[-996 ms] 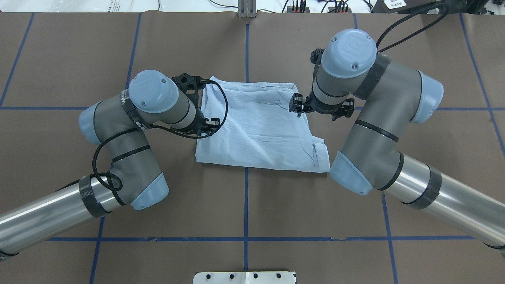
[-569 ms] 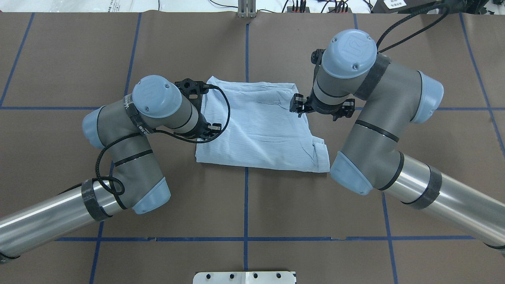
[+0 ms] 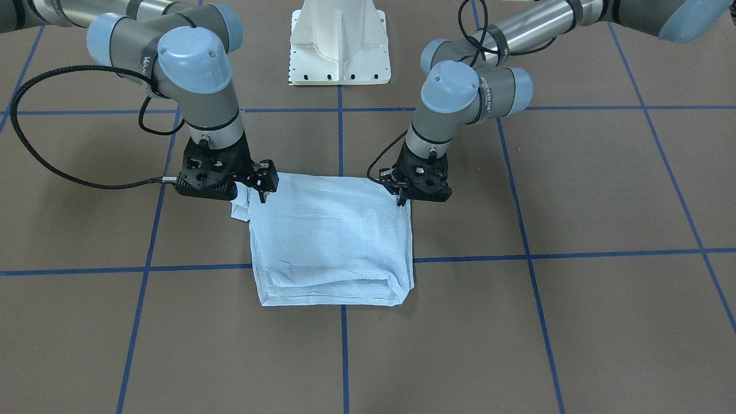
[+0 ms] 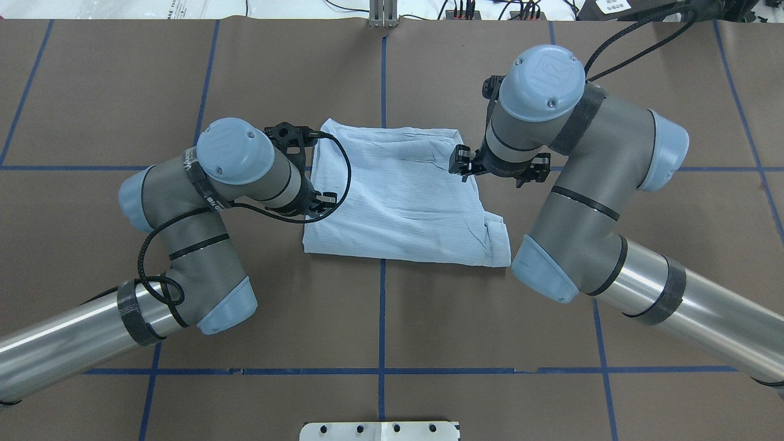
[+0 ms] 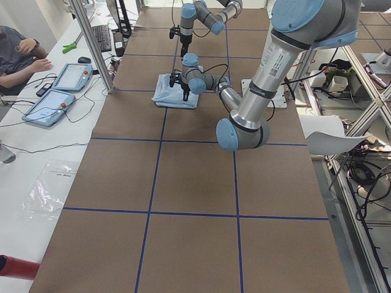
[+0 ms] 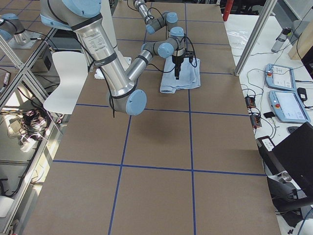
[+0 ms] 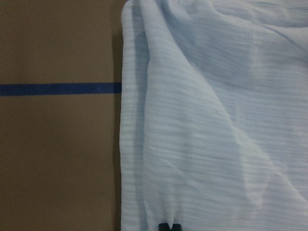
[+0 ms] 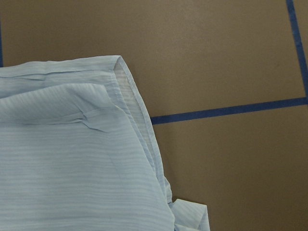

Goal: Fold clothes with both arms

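The pale-blue striped shirt (image 4: 404,196) lies folded into a rough rectangle mid-table, also in the front view (image 3: 333,241). My left gripper (image 4: 324,201) points down at its left edge. In the front view (image 3: 401,200) it sits at the shirt's top right corner. In the left wrist view its tips (image 7: 169,226) are together on the cloth (image 7: 216,120), apparently pinching it. My right gripper (image 4: 460,165) hovers open over the shirt's right edge, on the left in the front view (image 3: 263,187). The right wrist view shows only the shirt's corner (image 8: 72,159) and no fingers.
The brown table cover carries blue tape lines (image 4: 382,306). The white pedestal base (image 3: 339,52) stands at the robot's side of the table. An operator (image 5: 18,52) and control tablets (image 5: 70,76) are beyond the far edge.
My left wrist moved toward the shirt's near-left edge, then shifted a little back to the left. The right arm and the shirt stayed still.
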